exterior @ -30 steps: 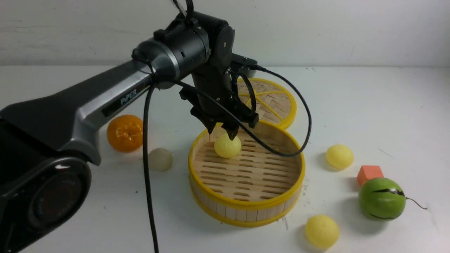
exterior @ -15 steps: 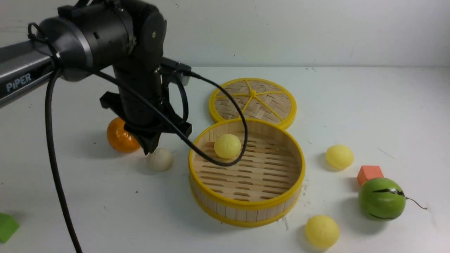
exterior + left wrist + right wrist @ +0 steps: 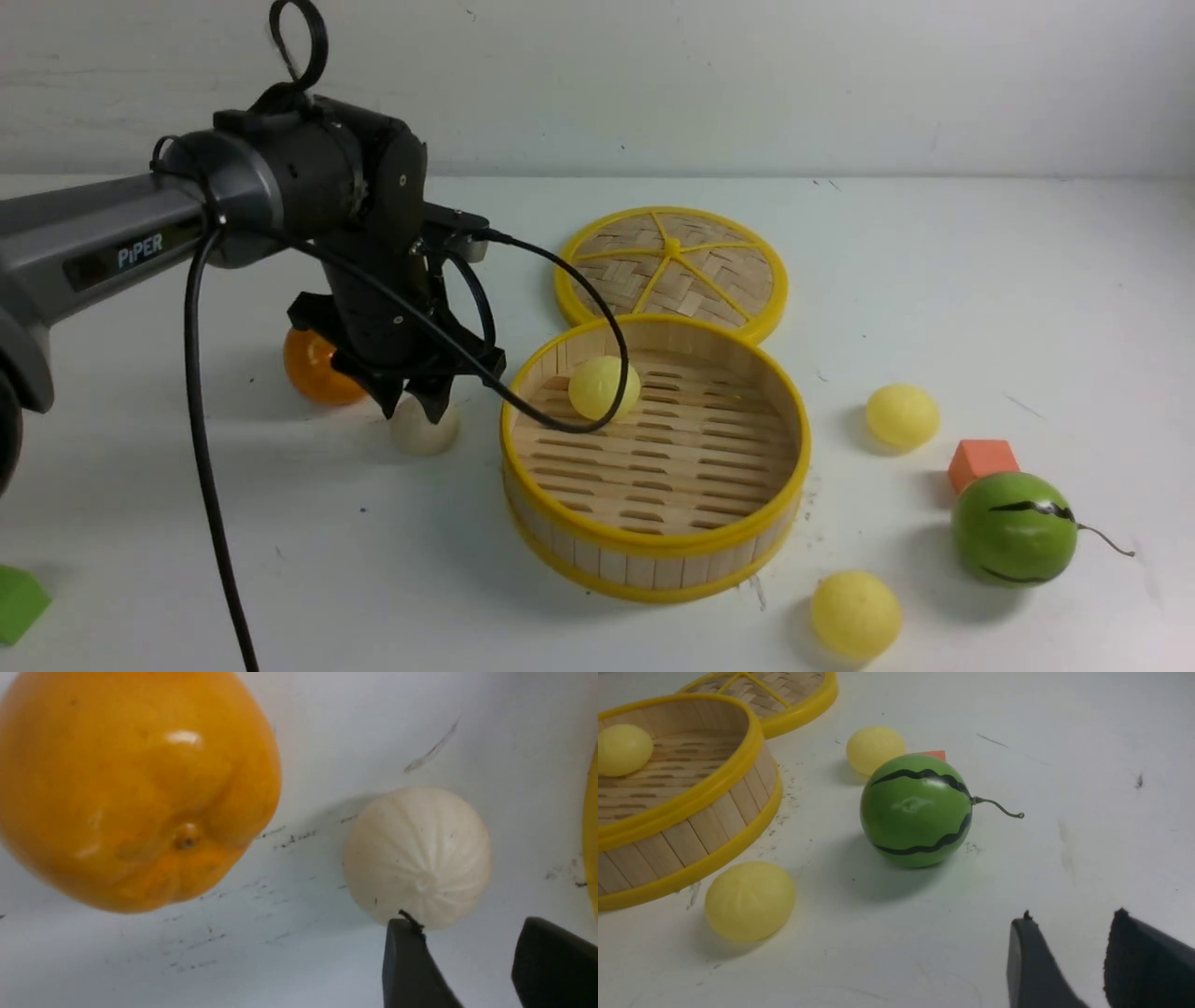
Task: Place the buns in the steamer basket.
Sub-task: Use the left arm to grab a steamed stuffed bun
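The left end effector [image 3: 415,409] hangs tips-down just over the off-white bun [image 3: 425,437]. Its jaws are parted with nothing between them. In the left wrist view the pleated ball lies just ahead of the two dark fingers [image 3: 406,961] and is not yet bracketed by them. This bun sits on the surface [image 3: 934,280] between the tangerine [image 3: 313,378] and the left wall of the steamer basket [image 3: 653,546], near both.

The right end effector [image 3: 1071,919] is out of the front view. Its own camera shows its jaws a little apart and empty, low over the surface near the green melon [image 3: 915,812].

One yellow bun [image 3: 597,387] already rests on the basket's slatted floor, toward the far left. Three buns remain outside: the off-white one, a second yellow bun [image 3: 901,416] to the right of the basket, and a third yellow bun [image 3: 855,615] near its front right wall. The lid [image 3: 672,266] lies flat just behind the basket, so the opening is clear.

The task looks about a quarter done. The step in hand seems to be closing on the off-white bun, with the two buns on the right still to fetch.
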You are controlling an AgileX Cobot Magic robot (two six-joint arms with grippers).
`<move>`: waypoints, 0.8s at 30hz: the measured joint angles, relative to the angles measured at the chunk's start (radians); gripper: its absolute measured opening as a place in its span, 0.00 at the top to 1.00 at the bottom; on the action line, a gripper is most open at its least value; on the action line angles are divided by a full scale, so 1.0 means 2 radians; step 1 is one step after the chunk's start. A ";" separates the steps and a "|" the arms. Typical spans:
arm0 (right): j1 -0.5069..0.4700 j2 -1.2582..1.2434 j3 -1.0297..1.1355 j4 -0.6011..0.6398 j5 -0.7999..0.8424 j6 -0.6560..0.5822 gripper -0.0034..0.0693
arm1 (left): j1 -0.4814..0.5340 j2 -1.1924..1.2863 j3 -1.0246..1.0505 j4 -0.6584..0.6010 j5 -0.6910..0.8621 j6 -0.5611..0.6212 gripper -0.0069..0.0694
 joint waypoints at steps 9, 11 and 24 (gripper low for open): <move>0.000 0.000 0.000 0.000 0.000 0.000 0.62 | 0.000 0.011 0.000 0.007 -0.037 0.000 0.53; 0.000 0.000 0.000 0.000 0.000 0.000 0.62 | 0.000 0.020 0.000 0.007 -0.035 0.000 0.56; 0.000 0.000 0.000 0.000 0.000 0.000 0.62 | 0.000 0.032 0.000 0.020 -0.034 0.000 0.62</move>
